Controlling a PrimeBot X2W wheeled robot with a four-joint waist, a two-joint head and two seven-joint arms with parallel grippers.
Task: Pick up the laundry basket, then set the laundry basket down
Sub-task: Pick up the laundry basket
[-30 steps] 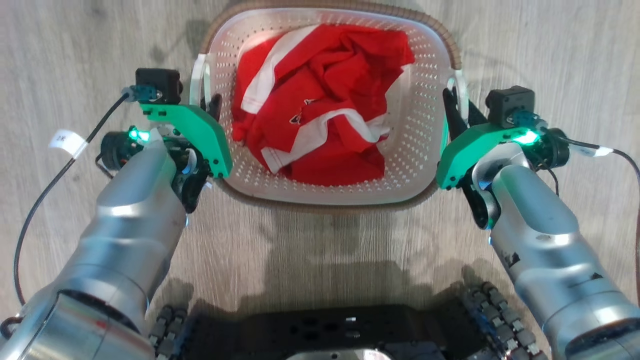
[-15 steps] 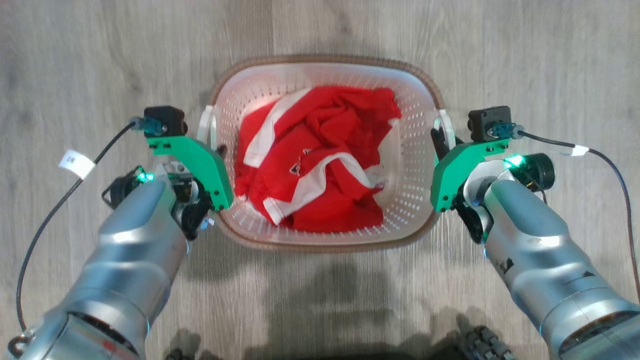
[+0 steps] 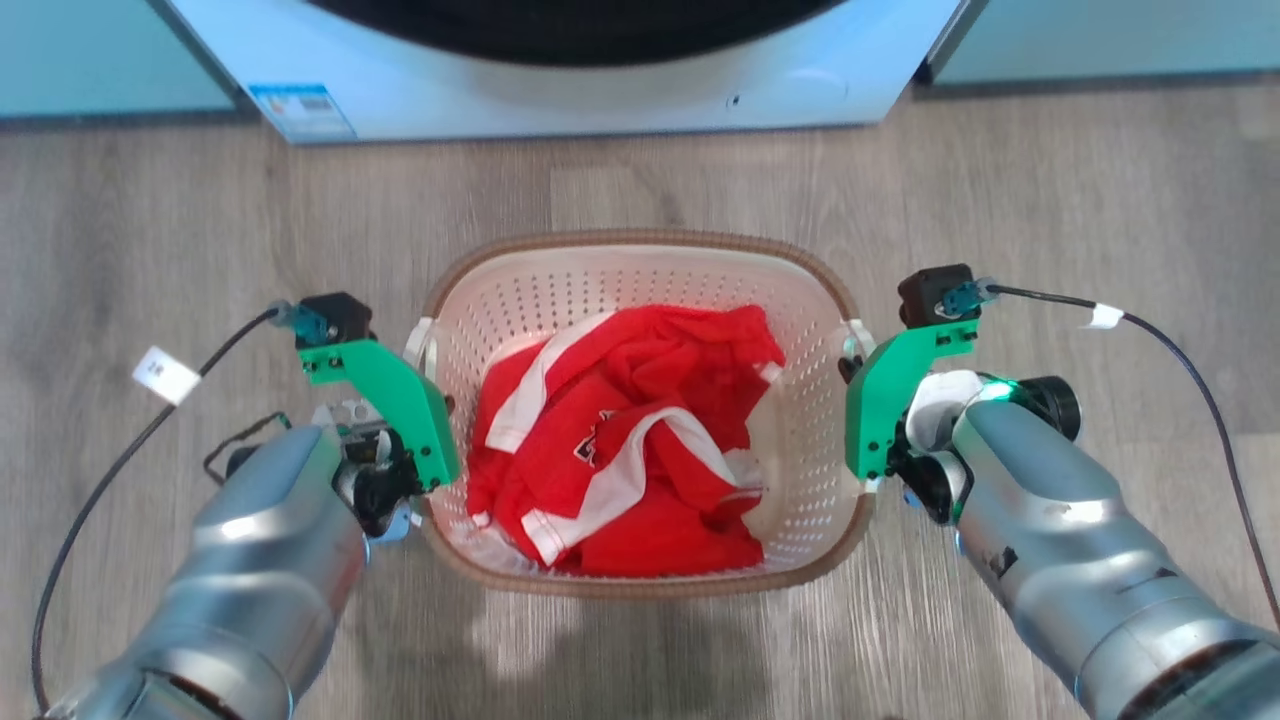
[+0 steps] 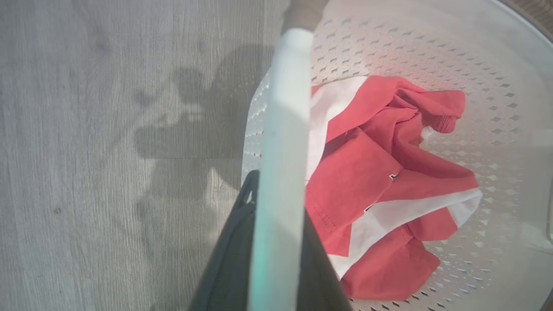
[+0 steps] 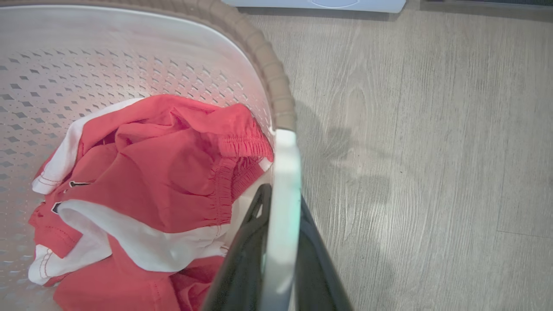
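Grey wood-plank floor (image 3: pixel 1100 200) lies open on both sides of the white perforated brown-rimmed plastic basket (image 3: pixel 620 290), while the white washing machine front (image 3: pixel 500 95) blocks the way beyond it.

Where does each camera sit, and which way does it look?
Head view: on the head, looking steeply down at the basket, washer beyond; silver forearms show, with the left gripper and right gripper at its handles.
Left wrist view: on the left wrist, looking along its dark fingers, closed on the left handle, down into the basket.
Right wrist view: on the right wrist, looking along its fingers, closed on the right handle, down into the basket.
Shared: all three see the red cloth.
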